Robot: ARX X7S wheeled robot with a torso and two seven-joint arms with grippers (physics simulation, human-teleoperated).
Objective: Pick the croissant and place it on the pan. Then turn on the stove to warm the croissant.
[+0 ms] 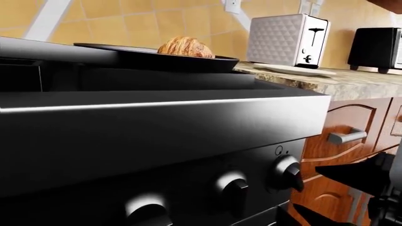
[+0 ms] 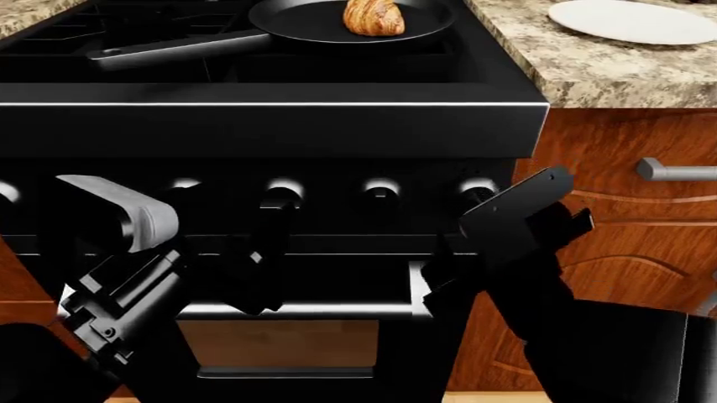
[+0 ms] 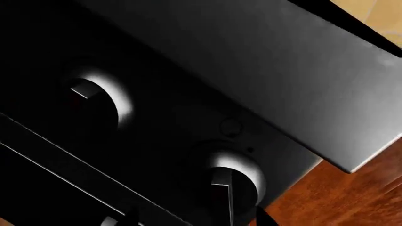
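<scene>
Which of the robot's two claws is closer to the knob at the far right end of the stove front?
The right. The right gripper is right in front of that end knob. The left gripper hangs below the knobs further along the stove, toward the middle.

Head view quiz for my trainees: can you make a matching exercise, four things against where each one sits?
Things:
1. croissant
2. pan
3. white plate
4. right end effector

Places:
A. on the granite counter, right of the stove
B. in front of the rightmost knob
C. on the stove's burner grates
D. inside the pan

Pairs: 1-D, 2-C, 3-A, 4-B
</scene>
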